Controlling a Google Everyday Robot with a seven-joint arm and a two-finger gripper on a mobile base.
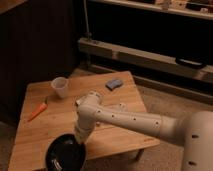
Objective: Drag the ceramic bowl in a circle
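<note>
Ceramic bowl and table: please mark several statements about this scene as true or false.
1. The ceramic bowl lies at the table's front edge. True.
2. The gripper is above the carrot. False: it is at the bowl's rim.
3. The cup stands inside the bowl. False: it stands apart, near the far left corner.
4. A small blue object lies near the table's far edge. True.
</note>
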